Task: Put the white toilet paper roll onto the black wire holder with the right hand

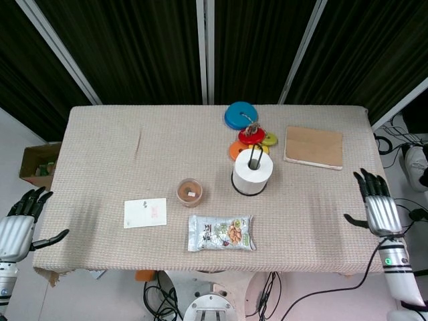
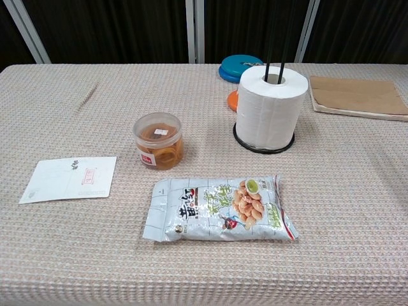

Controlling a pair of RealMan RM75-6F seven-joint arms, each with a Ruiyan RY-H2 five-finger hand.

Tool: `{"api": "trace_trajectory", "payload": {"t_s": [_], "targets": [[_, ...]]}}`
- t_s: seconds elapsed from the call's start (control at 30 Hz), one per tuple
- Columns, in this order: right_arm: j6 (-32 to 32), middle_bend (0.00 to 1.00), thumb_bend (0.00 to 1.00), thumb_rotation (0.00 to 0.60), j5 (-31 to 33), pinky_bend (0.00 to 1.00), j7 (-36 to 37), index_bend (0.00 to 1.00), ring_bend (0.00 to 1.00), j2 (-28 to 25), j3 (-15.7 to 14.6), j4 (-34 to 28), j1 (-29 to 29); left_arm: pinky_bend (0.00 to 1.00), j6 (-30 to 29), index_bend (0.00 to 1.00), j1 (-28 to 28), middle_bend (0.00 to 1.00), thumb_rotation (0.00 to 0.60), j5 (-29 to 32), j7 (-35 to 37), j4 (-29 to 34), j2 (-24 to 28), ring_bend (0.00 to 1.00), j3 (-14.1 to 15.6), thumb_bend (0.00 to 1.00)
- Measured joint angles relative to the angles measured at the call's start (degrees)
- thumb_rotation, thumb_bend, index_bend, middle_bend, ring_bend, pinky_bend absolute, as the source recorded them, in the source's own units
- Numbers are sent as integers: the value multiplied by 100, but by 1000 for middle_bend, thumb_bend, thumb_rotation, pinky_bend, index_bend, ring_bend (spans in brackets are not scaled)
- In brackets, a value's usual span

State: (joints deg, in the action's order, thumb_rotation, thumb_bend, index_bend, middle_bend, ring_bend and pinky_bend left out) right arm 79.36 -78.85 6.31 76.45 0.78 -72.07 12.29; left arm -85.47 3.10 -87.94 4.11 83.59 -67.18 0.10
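White toilet paper roll [image 1: 253, 175] sits seated on the black wire holder [image 2: 264, 146], upright prongs through its core, just right of centre on the surface [image 1: 100, 147]. Placement judged complete: roll rests squarely on the base ring. Right hand [image 1: 376, 210] hangs at four o'clock, off the edge, fingers apart, holding nothing. Left hand [image 1: 19, 227] at eight o'clock, likewise empty and spread. Snack bag [image 2: 220, 209] lies at the roll's six o'clock
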Motion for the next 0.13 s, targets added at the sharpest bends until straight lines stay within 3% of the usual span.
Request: {"api": "trace_trajectory", "payload": {"t_s": [0.13], "targets": [[417, 0, 7, 600, 153, 0, -1, 0, 0, -44, -207, 277, -604, 197, -38, 105, -4, 46, 64, -11, -6, -17, -29, 41, -13, 0]]}}
